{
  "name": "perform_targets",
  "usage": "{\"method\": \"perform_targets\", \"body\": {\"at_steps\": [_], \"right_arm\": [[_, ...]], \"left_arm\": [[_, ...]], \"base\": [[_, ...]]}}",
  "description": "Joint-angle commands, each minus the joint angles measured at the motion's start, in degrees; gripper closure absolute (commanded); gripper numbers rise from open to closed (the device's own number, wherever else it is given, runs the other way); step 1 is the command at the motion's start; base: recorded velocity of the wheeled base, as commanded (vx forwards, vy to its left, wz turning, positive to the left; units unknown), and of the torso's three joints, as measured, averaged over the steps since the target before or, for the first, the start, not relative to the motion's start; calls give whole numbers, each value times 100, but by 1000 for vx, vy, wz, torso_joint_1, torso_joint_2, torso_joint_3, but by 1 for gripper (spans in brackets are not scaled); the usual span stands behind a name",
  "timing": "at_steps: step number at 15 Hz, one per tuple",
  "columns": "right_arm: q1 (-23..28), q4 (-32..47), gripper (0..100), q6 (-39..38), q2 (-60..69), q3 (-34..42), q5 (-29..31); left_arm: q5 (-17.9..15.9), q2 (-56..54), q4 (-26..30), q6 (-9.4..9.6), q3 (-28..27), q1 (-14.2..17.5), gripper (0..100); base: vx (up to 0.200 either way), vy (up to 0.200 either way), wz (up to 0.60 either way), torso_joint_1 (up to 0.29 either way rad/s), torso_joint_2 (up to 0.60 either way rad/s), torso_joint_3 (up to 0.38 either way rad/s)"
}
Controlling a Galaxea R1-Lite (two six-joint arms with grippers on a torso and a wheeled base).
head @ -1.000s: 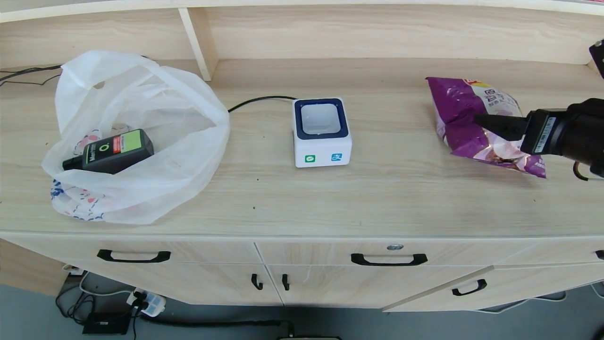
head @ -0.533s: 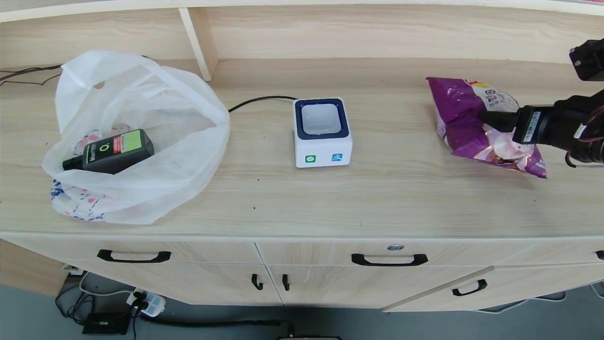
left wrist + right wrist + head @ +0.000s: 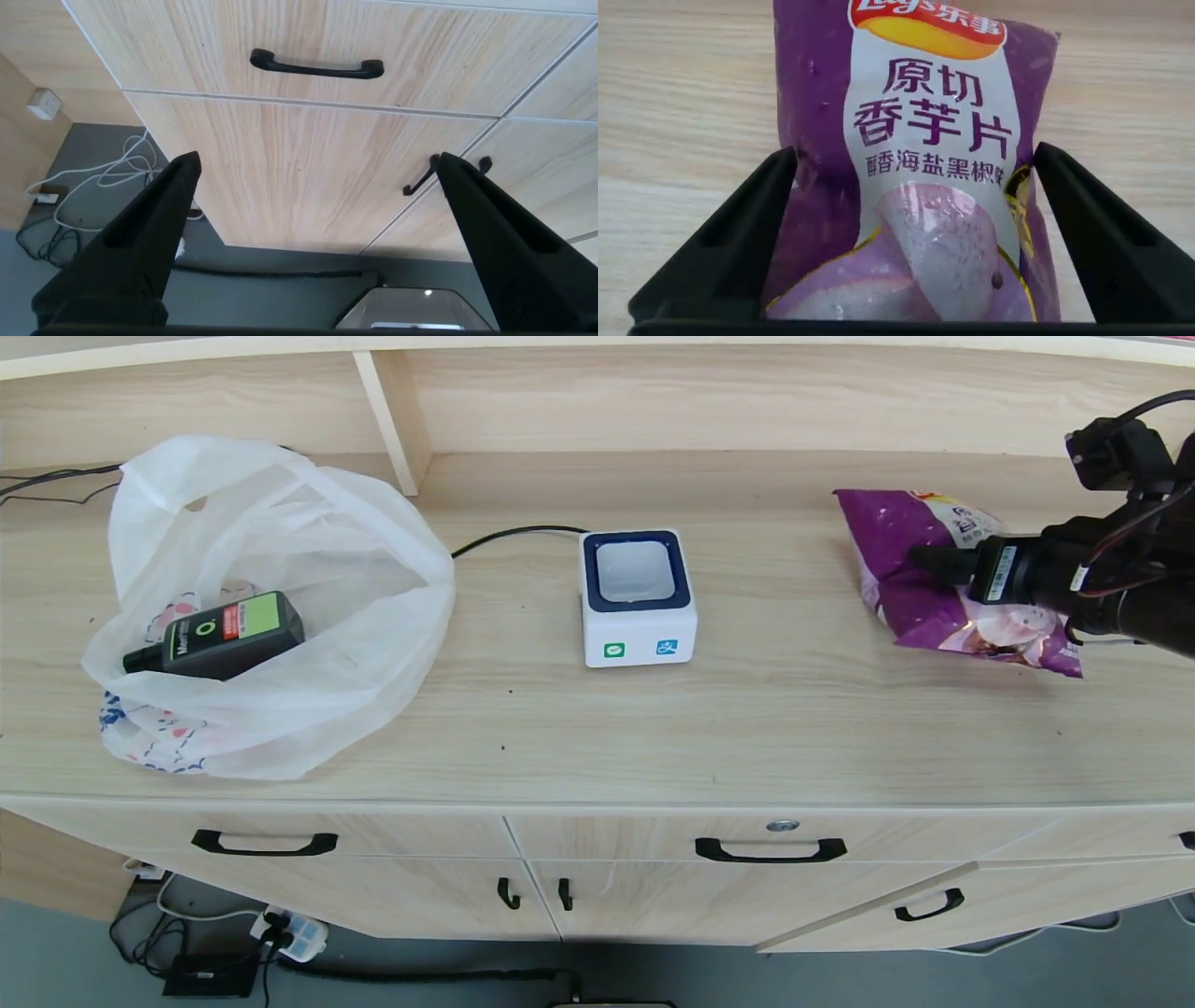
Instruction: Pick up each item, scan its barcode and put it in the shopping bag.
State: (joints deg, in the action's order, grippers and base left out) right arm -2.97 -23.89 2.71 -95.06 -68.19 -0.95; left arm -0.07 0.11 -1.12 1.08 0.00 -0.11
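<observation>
On the wooden surface [image 3: 794, 728] the right end effector [image 3: 924, 560] sat spread wide astride the purple chip bag [image 3: 887, 532], the left end effector [image 3: 318, 159] equally wide.

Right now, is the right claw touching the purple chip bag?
Cannot tell. The right wrist view shows the open right gripper straddling the chip bag, without plain contact or gap.

My right gripper [image 3: 924, 560] covers the middle of the chip bag [image 3: 887, 537] near the right end of the counter [image 3: 794, 728]; the right wrist view cuts off one end of it. I can't identify the patterned thing [image 3: 173, 614] under the bottle [image 3: 224, 635] in the shopping bag [image 3: 373, 579].
</observation>
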Motion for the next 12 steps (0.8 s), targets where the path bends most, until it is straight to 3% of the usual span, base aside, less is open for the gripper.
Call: {"method": "perform_targets", "body": {"at_steps": [1, 9, 12], "right_arm": [[-1, -10, 100, 19, -232, -133, 7], [-10, -617, 100, -25, -47, 184, 7], [-335, -942, 100, -68, 612, 931, -98]], "left_arm": [[-1, -2, -2, 6, 0, 2, 0], [-1, -2, -2, 6, 0, 2, 0], [-1, -2, -2, -3, 0, 2, 0]], "base": [[0, 0, 0, 0, 0, 0], [0, 0, 0, 0, 0, 0], [0, 0, 0, 0, 0, 0]]}}
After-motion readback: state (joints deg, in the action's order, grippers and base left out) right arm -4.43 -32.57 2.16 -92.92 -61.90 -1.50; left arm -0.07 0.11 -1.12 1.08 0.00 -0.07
